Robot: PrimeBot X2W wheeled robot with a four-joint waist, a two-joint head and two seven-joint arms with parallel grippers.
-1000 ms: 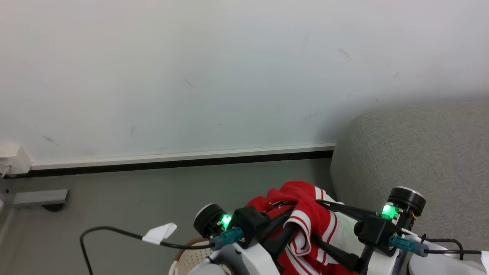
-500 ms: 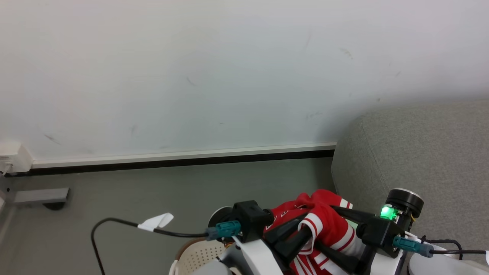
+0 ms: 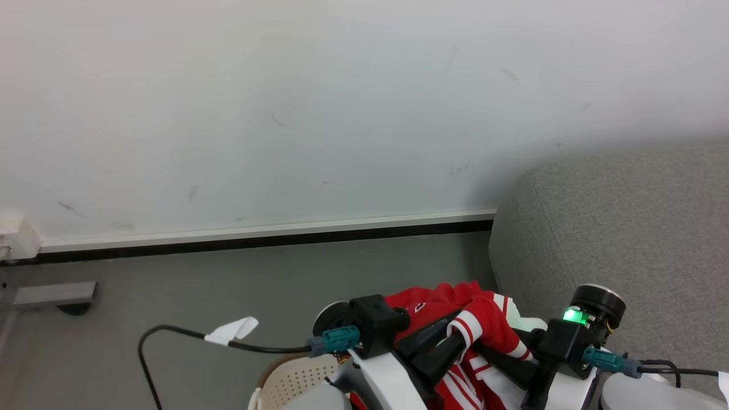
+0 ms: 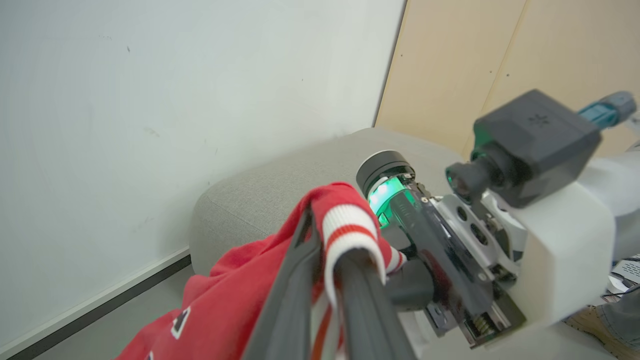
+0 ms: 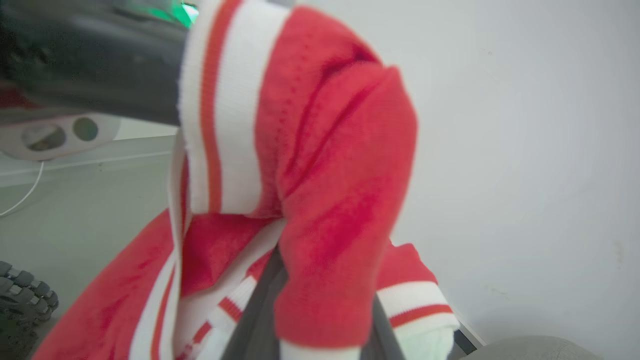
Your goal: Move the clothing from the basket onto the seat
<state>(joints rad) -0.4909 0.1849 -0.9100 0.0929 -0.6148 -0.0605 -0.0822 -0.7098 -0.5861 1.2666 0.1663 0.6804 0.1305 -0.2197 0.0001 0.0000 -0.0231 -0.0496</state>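
The red jersey (image 3: 484, 316) hangs bunched between both pincers. The left pincer (image 4: 327, 245) is clamped on it at a striped cuff; the right pincer (image 5: 320, 310) is closed around a red fold. The basket (image 3: 287, 378) sits below the left pincer, the sofa (image 3: 626, 228) just beyond the right.

Right gripper (image 3: 484, 344) closed — onto jersey (image 3: 438, 302) (wide before).

A sparse, home-like room: grey fabric sofa (image 3: 626, 228) at three o'clock against a scuffed white wall (image 3: 285, 102), plain grey floor (image 3: 256, 273), perforated laundry basket (image 3: 290, 381) at six o'clock.
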